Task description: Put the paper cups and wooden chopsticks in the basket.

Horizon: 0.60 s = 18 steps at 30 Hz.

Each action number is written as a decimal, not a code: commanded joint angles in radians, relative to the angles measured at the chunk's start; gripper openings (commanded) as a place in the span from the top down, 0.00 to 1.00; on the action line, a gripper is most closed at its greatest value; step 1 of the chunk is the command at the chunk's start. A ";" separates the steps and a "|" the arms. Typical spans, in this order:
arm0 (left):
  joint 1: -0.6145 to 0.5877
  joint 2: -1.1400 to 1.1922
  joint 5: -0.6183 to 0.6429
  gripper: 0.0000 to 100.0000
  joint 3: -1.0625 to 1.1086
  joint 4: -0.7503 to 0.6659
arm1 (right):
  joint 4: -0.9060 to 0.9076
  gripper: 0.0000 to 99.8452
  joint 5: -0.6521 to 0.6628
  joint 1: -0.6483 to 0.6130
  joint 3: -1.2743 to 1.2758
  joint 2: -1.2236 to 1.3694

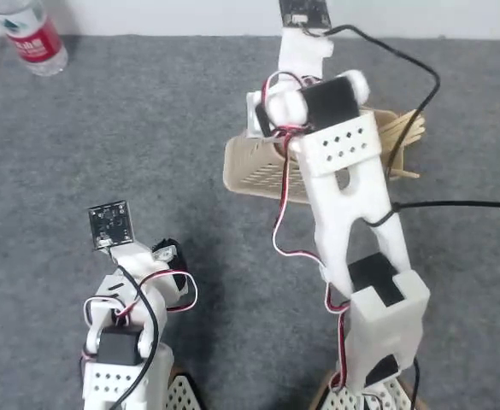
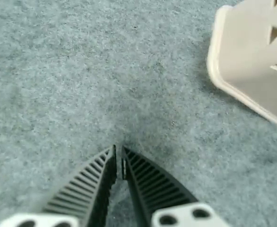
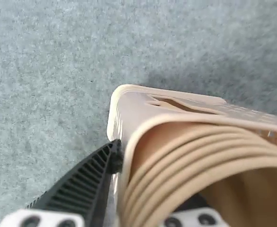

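Paper cups, grasped by right fingers at basket: lower within rim before releasing; left fingers clenched, empty.

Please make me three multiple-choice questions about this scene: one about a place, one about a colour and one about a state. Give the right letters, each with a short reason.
1. Where are the wooden chopsticks?
A) in the basket
B) on the floor
C) in a person's hand

2. What colour is the label on the bottle?
A) green
B) red
C) blue

3. How is the left gripper?
A) wide open
B) shut on a cup
C) shut, holding nothing

Answers:
1 A: in the high view, the sticks lean out over the basket's edge.
2 B: a red band wraps the clear bottle.
3 C: in the left wrist view, its fingertips almost meet and only grey surface lies beneath them.
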 commanded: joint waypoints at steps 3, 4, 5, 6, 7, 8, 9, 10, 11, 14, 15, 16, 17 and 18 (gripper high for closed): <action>0.005 -0.011 -0.005 0.98 -0.007 -0.003 | 0.036 0.99 -0.020 -0.019 -0.049 -0.008; 0.005 -0.011 -0.005 0.98 -0.007 -0.003 | 0.035 0.99 -0.018 -0.030 -0.049 0.019; 0.005 -0.011 -0.005 0.98 -0.007 -0.003 | 0.033 0.99 -0.018 -0.038 -0.052 0.050; 0.005 -0.011 -0.005 0.98 -0.007 -0.003 | 0.030 0.99 -0.017 -0.041 -0.055 0.084; 0.005 -0.011 -0.005 0.98 -0.007 -0.003 | 0.021 0.99 -0.017 -0.045 -0.057 0.116; 0.005 -0.011 -0.005 0.98 -0.007 -0.003 | 0.005 0.99 -0.017 -0.048 -0.057 0.148; 0.005 -0.011 -0.005 0.98 -0.007 -0.003 | -0.015 0.99 -0.006 -0.048 -0.057 0.176; 0.005 -0.011 -0.005 0.98 -0.007 -0.003 | -0.039 0.99 0.008 -0.048 -0.057 0.200; 0.005 -0.011 -0.005 0.98 -0.007 -0.003 | -0.064 0.99 0.021 -0.048 -0.057 0.220; 0.005 -0.011 -0.005 0.98 -0.007 -0.003 | -0.124 0.99 0.075 -0.051 -0.057 0.232; 0.005 -0.011 -0.005 0.98 -0.007 -0.003 | -0.136 0.97 0.101 -0.051 -0.063 0.229; 0.005 -0.011 -0.005 0.98 -0.007 -0.003 | -0.134 0.94 0.120 -0.053 -0.084 0.222; 0.005 -0.011 -0.005 0.98 -0.007 -0.003 | -0.127 0.89 0.130 -0.059 -0.112 0.217; 0.005 -0.011 -0.005 0.98 -0.007 -0.003 | -0.116 0.84 0.132 -0.062 -0.141 0.213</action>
